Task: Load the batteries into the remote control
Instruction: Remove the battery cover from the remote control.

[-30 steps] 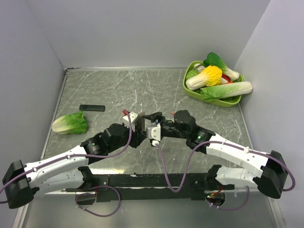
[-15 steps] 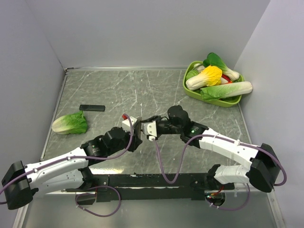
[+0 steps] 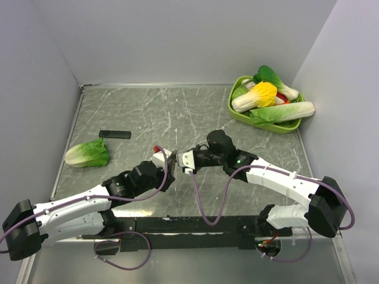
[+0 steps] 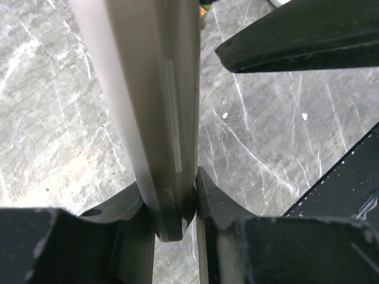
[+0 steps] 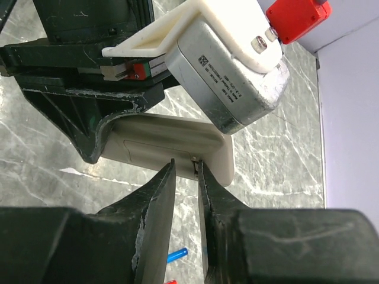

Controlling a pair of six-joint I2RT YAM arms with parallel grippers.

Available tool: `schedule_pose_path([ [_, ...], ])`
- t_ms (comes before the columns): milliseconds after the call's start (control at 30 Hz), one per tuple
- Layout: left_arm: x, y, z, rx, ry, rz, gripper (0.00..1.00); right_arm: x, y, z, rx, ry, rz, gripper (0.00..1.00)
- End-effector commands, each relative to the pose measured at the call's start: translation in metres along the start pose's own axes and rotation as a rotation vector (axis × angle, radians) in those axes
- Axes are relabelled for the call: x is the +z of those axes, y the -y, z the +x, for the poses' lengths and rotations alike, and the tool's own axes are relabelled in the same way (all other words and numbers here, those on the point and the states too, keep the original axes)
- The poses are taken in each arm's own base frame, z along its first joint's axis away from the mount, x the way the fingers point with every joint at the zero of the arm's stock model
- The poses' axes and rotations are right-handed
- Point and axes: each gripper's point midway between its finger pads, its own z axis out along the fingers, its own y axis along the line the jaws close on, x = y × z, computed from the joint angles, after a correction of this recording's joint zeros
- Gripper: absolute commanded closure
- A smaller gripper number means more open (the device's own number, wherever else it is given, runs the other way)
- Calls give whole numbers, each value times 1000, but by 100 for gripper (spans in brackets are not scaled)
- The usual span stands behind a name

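Note:
My left gripper is shut on one end of the remote control, which stands edge-on between its jaws above the table. Its grey-beige back faces the right wrist view. My right gripper has its tips against the lower edge of that back, beside the cover seam; its jaws stand a narrow gap apart with the remote's edge and the table showing between them. In the top view the two grippers meet at mid-table, hiding the remote. Two tiny slim cylinders that look like batteries, one blue and one red, lie on the table below.
A green tray of toy vegetables sits at the back right. A lettuce leaf and a flat black bar lie at the left. Grey walls close in the marble table, and the black base rail runs along its near edge.
The right gripper's jaws have narrowed from wide to a small gap while its arm swung left toward the remote. The left gripper with the remote has drawn slightly nearer.

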Motion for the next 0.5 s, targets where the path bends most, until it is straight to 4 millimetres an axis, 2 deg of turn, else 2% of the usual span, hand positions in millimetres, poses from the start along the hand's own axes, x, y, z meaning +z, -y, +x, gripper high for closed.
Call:
schedule_pose_path([
  [0, -5, 21, -94, -51, 326, 72, 99, 2, -51, 16, 127, -38, -186, 73],
  [233, 11, -4, -84, -107, 273, -29, 99, 1, -57, 18, 144, -41, -203, 77],
  [467, 21, -13, -74, -124, 242, -65, 99, 1, -62, 24, 167, -59, -202, 76],
])
